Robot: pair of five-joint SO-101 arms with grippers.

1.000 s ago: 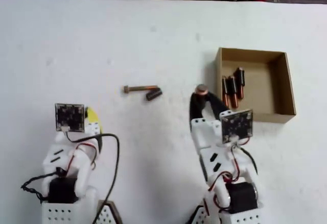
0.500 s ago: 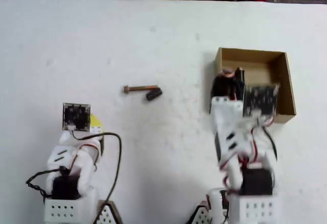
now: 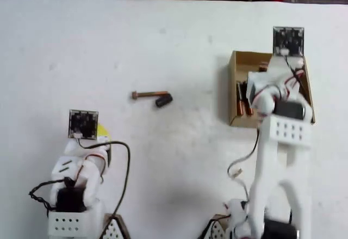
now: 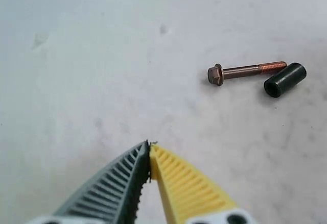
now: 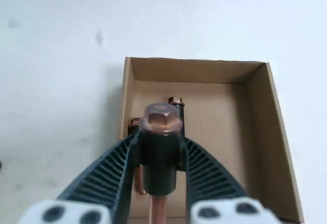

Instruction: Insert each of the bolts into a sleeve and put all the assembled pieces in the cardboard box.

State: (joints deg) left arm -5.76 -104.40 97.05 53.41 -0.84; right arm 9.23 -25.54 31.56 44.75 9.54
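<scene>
The high view looks down over the table [image 3: 163,37]. Each wrist view looks forward and down from near it; the left shares the bolt [image 4: 245,72] with the high view, the right the box [image 5: 194,71].

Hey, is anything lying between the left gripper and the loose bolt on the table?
Nothing visible. Bare table lies between the left gripper and the bolt; the black sleeve sits beside the bolt's threaded end, not in the path.

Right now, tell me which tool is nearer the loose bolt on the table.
Left. The left tool, shut, lies short of the loose bolt; the right tool hangs over the cardboard box, gripping a sleeved bolt.
</scene>
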